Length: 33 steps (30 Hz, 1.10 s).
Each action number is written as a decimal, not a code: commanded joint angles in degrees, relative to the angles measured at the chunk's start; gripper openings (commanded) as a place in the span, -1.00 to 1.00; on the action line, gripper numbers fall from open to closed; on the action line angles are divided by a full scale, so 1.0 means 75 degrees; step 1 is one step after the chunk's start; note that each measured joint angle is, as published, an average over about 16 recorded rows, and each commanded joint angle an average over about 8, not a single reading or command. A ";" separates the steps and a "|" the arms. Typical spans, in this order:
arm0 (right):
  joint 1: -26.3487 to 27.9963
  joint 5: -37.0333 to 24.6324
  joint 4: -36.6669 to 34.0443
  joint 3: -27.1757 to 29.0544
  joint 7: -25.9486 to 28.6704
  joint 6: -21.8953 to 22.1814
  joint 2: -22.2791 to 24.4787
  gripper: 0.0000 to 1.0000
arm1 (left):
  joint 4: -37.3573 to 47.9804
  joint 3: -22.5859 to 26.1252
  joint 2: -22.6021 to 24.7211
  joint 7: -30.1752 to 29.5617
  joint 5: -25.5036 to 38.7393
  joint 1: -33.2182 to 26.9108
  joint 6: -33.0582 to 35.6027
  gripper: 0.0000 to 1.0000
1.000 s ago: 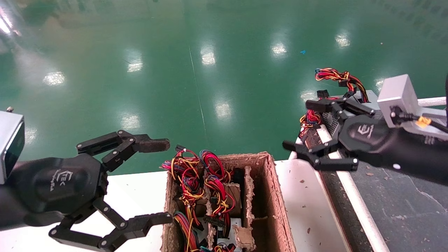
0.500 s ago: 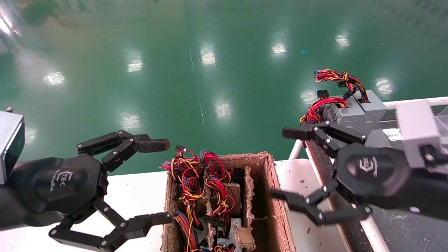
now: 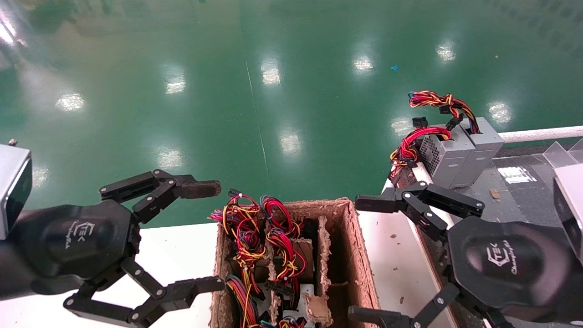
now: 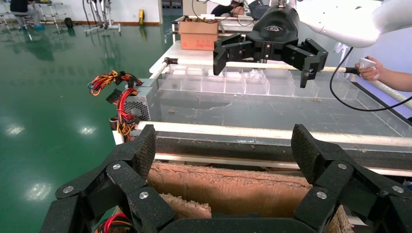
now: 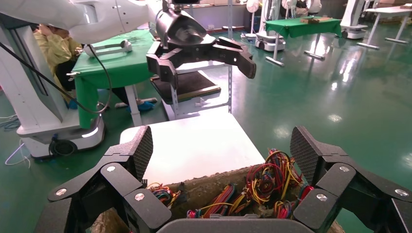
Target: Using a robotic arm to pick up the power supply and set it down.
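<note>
The power supply [image 3: 483, 145], a small grey metal box, stands on the dark belt [image 3: 514, 191] at the right. Its red, yellow and black wire bundle [image 3: 438, 99] arches above it. A like grey box with a mesh face [image 3: 438, 154] and red wires touches its left side. My right gripper [image 3: 362, 259] hangs open and empty nearer to me, apart from both boxes, by the cardboard box's right wall. My left gripper [image 3: 207, 237] is open and empty at the cardboard box's left side. In the left wrist view the mesh box [image 4: 141, 102] shows beyond my open left gripper [image 4: 223, 150].
A worn cardboard box [image 3: 360, 255] with dividers holds more coloured wire bundles [image 3: 255, 237] on the white table [image 3: 391, 255]. The belt has white rails [image 3: 537, 134] and clear trays. Green floor lies beyond. A person's hand [image 4: 371, 70] shows in the left wrist view.
My right gripper has drawn back from the two grey boxes toward me, staying open, and now hangs beside the cardboard box. The boxes stay on the belt. The left arm has not moved.
</note>
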 commanded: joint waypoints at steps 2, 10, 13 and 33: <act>-0.0005 0.0014 0.0002 0.0003 -0.0003 -0.0008 0.0002 1.00 | 0.0000 0.0000 0.0000 0.0000 0.0000 0.0000 0.0000 1.00; 0.0009 -0.0056 -0.0006 -0.0001 0.0009 0.0066 -0.0001 1.00 | 0.0000 0.0000 0.0000 0.0000 0.0000 0.0000 0.0000 1.00; 0.0013 -0.0073 -0.0008 -0.0002 0.0012 0.0083 -0.0002 1.00 | 0.0000 0.0000 0.0000 0.0000 0.0000 0.0000 0.0000 1.00; 0.0024 -0.0121 -0.0017 -0.0011 0.0022 0.0134 -0.0010 1.00 | 0.0000 0.0000 0.0000 0.0000 0.0000 0.0000 0.0000 1.00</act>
